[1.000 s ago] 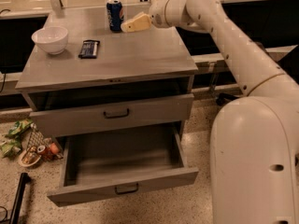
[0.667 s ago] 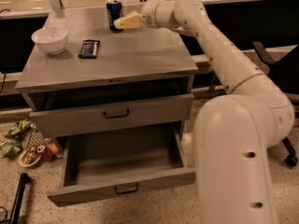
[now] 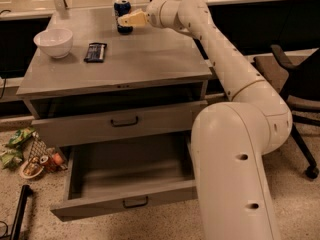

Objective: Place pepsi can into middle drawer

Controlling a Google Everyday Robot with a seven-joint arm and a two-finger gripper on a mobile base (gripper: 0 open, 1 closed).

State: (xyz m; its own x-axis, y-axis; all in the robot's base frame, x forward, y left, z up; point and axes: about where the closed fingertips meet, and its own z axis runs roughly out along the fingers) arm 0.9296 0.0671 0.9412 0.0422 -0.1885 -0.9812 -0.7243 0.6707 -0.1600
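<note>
The pepsi can [image 3: 121,9] stands upright at the far edge of the bench [image 3: 150,64], right of the bowl [image 3: 53,42] and snack bar [image 3: 95,52]. The pincer [image 3: 127,20] meets it from the right at mid-height, probably for a side grasp; I cannot tell whether it is clenched. Below, a drawer [image 3: 125,201] is pulled wide open, ready to take the can.

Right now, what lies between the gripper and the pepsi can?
Nothing: in the camera view the gripper is right against the pepsi can at the back of the cabinet top, no gap showing between them.
</note>
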